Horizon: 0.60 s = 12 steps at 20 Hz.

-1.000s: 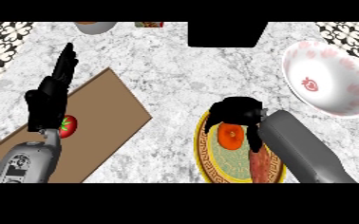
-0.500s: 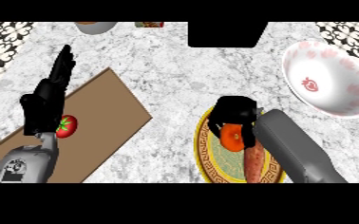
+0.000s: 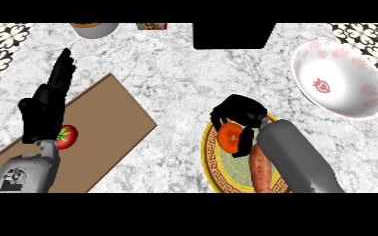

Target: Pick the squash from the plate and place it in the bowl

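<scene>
**Right hand lifted with the squash**

Compared with half a second ago, we see the right hand (image 3: 238, 111) sitting a little higher over the plate (image 3: 218, 167), with the orange squash (image 3: 232, 136) tucked under its curled fingers. We read that hand as closed around the squash, though the fingers hide most of the contact, so we cannot be fully sure how much of it they wrap. A reddish, elongated sweet potato runs down along the grey forearm toward the lower edge of the frame, over the plate's green centre.

We find the plate, with its yellow patterned rim, at lower centre-right on the marbled table (image 3: 177, 75). At the right edge of the frame sits the bowl (image 3: 334, 77), white with pink markings, well apart from the plate.

On the left side of the frame, the left hand (image 3: 46, 105) rests with straight fingers pointing up, over a brown cutting board (image 3: 103, 125). Just beside its wrist a tomato (image 3: 67, 136) lies on that board.

At the upper left edge we see a grey cup (image 3: 96, 29).
</scene>
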### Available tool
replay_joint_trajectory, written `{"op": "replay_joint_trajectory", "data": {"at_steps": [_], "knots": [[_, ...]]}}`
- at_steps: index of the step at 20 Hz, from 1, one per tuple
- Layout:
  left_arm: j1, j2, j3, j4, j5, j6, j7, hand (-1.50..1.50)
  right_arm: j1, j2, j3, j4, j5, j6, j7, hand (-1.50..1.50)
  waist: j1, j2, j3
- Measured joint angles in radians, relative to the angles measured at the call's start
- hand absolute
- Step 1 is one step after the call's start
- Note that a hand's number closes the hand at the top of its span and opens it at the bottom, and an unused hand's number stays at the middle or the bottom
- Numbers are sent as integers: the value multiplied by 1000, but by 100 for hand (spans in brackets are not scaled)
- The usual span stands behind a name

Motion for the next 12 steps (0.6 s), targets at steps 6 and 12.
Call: {"op": "replay_joint_trajectory", "data": {"at_steps": [6,12], "knots": [[1,3,4,1,2,-3,3,0,7,121,-170,-13,-78,-197,439,150,-9,-6,3],[-16,-4,-9,2,0,-10,11,0,-63,157,-189,-156,-141,-490,796,150,17,-8,4]]}}
